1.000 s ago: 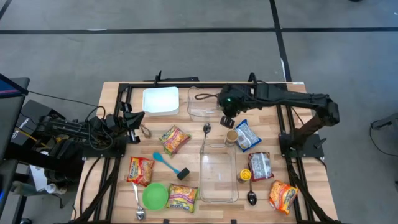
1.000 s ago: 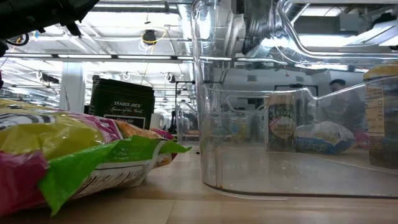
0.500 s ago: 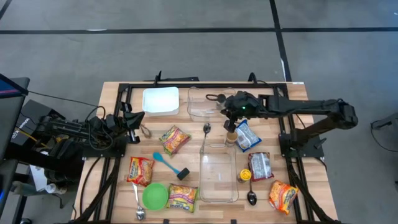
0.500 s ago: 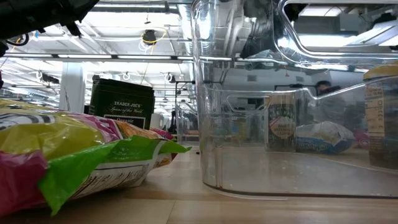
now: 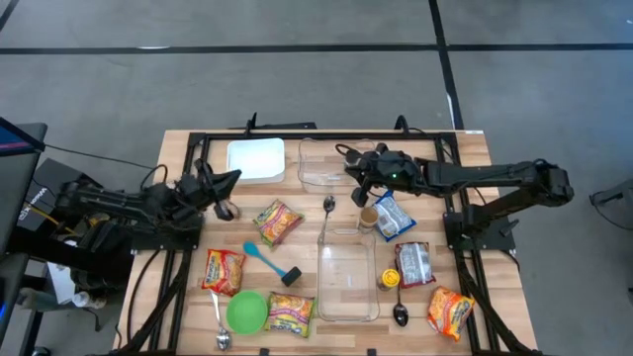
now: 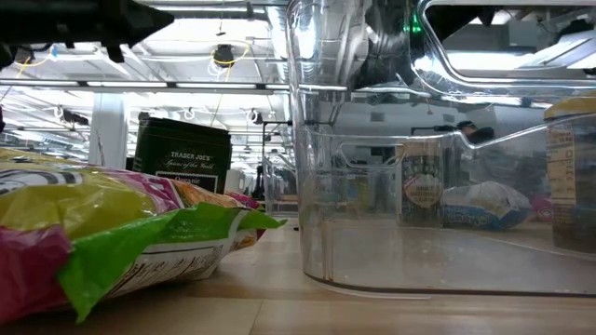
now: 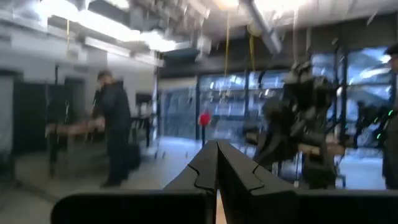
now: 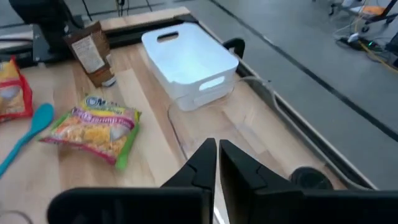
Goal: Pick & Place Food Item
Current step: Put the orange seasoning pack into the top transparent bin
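Right end effector [image 8: 217, 163] closed, empty.

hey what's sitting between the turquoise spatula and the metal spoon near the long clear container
In the high view, a noodle packet lies between the turquoise spatula and the spoon, on the wooden table.

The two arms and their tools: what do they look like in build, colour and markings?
Both arms are dark, jointed and slender, with black cables trailing along them. The right arm carries a small green light near its wrist. Each tool, left tool and right tool, ends in two flat black fingers with straight inner edges.
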You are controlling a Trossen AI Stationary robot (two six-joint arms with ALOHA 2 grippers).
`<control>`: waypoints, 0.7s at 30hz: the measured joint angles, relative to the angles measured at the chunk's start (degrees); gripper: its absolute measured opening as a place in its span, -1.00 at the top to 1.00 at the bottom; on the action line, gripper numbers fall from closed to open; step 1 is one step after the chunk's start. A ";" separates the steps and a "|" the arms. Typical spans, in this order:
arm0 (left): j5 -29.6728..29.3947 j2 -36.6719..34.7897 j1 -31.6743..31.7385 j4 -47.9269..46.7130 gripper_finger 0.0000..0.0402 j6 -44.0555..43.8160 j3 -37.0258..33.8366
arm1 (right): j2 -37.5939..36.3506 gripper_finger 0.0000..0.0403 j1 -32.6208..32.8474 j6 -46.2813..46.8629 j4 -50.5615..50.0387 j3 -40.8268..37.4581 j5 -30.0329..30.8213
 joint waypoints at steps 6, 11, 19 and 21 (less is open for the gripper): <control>-10.22 7.32 0.00 -12.96 1.00 -5.60 8.35 | -0.02 0.93 -1.59 -0.16 2.14 0.02 0.14; -19.02 13.68 0.00 -23.44 1.00 -13.61 14.95 | -0.02 0.93 -4.25 -2.10 2.42 0.04 0.19; -25.58 20.56 0.02 -34.02 1.00 -25.77 20.28 | -0.02 0.93 -9.80 -4.53 2.40 0.04 0.14; -25.98 21.04 0.02 -36.99 1.00 -28.81 21.77 | -0.02 0.93 -10.88 -5.40 1.87 0.04 0.09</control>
